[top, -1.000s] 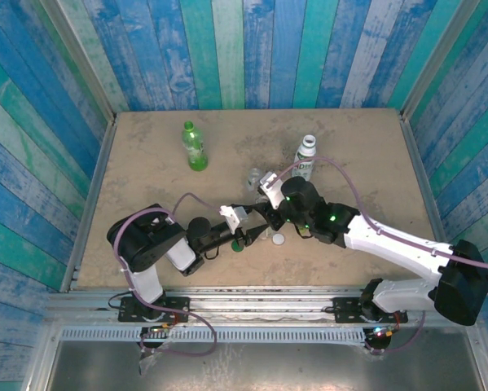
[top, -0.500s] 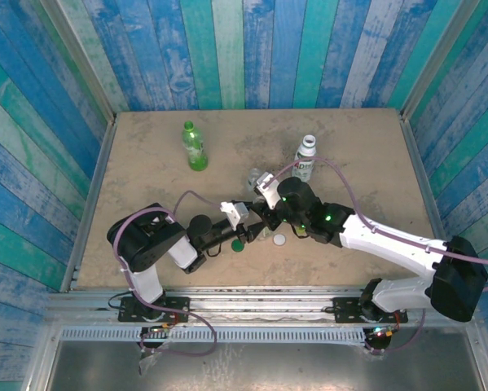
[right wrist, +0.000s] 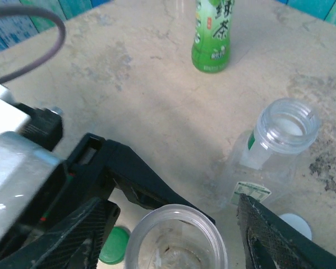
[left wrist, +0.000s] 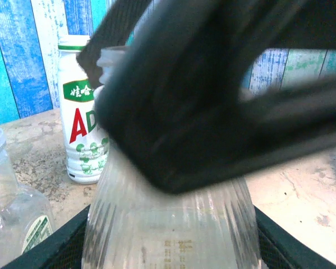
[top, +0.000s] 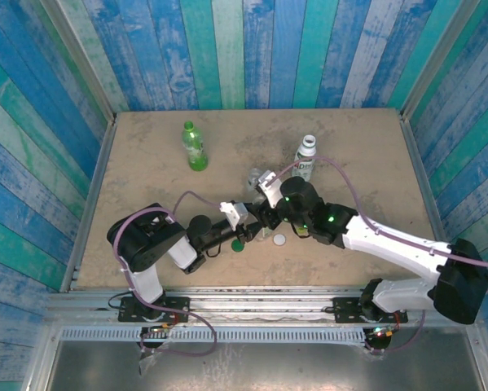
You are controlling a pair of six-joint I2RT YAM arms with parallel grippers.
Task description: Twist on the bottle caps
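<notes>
A small clear bottle point(left wrist: 168, 224) stands upright between my left gripper's point(left wrist: 170, 241) fingers, which press on its ribbed sides. Its mouth point(right wrist: 176, 238) is uncapped. My right gripper point(right wrist: 173, 235) hangs over that mouth with its fingers point(right wrist: 61, 241) spread to either side, touching nothing. Both grippers meet mid-table point(top: 260, 224). A dark green cap point(right wrist: 114, 245) and a white cap point(right wrist: 294, 224) lie on the table beside the held bottle. A second clear bottle point(right wrist: 274, 151), also uncapped, stands just behind. The green bottle point(top: 195, 147) stands left of centre and the white labelled bottle point(top: 306, 159) right of centre.
The sandy tabletop point(top: 358, 138) is ringed by blue and green plank walls point(top: 227, 49). Metal rails run along its left edge point(top: 93, 195) and right edge point(top: 419, 187). My right arm point(top: 390, 244) stretches across the near right part.
My right gripper's jaws have spread apart over the bottle mouth. My left gripper has tightened on the clear bottle and shifted slightly away from the near edge.
</notes>
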